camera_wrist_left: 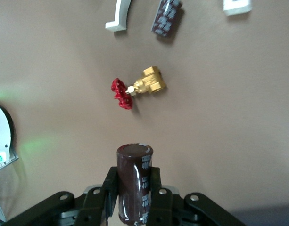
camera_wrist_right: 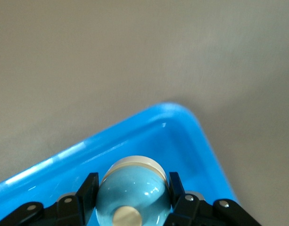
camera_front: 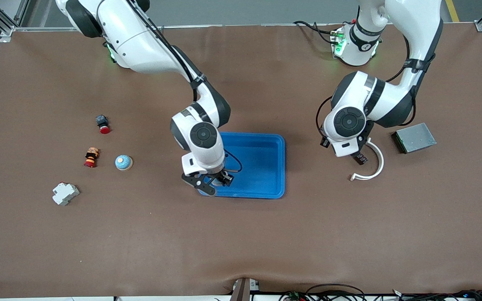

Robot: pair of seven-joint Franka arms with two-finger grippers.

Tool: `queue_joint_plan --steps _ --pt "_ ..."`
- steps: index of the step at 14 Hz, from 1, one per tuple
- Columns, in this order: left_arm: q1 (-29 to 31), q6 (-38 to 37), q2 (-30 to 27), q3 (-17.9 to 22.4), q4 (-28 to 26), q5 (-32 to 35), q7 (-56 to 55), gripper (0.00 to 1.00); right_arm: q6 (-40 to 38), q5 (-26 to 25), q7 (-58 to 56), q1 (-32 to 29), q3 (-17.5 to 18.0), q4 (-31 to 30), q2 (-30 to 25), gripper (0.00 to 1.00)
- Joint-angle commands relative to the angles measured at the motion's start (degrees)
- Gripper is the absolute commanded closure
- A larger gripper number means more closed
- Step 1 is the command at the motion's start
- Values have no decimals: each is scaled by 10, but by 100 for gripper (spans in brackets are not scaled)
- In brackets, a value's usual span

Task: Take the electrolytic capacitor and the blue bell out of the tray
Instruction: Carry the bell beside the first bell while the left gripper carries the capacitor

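My right gripper [camera_wrist_right: 132, 183] is shut on a light blue bell [camera_wrist_right: 132, 195] with a cream base and a gold button. It holds the bell over a corner of the blue tray [camera_wrist_right: 135, 127]. In the front view this gripper [camera_front: 215, 182] hangs over the tray [camera_front: 280, 167] at its edge nearest the camera. Another bell [camera_front: 123, 162] of the same look stands on the table toward the right arm's end. My left gripper [camera_wrist_left: 133, 174] is shut on a dark brown capacitor [camera_wrist_left: 135, 188], held upright above the bare table. A second dark capacitor [camera_wrist_left: 167, 18] lies on the table below it.
A brass valve with a red handle [camera_wrist_left: 139, 87] lies under the left gripper. Beside it are a white curved piece [camera_front: 373, 167] and a grey box [camera_front: 414, 138]. Toward the right arm's end lie a red-capped button [camera_front: 103, 124], a red and orange part [camera_front: 91, 157] and a grey breaker [camera_front: 65, 193].
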Motion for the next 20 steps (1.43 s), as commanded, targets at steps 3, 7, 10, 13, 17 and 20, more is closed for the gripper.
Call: queue_joint_plan --steps 3,7,10,13,17,20 --pt "6 53 -2 -5 -44 9 10 100 -63 1 -175 -83 5 -25 -48 100" --pt "9 108 24 0 -42 16 10 100 -35 1 -313 -157 5 -100 -98 100" --pt "19 146 45 0 -36 39 7 100 40 11 -439 -230 8 -180 -125 100" --pt "19 165 56 1 -24 40 6 100 65 93 -580 -293 8 -211 -122 100" --pt "18 162 54 0 -28 40 1 100 64 170 -701 -329 6 -227 -120 100" --pt "17 159 55 -1 -30 40 0 100 66 170 -708 -335 5 -236 -120 100"
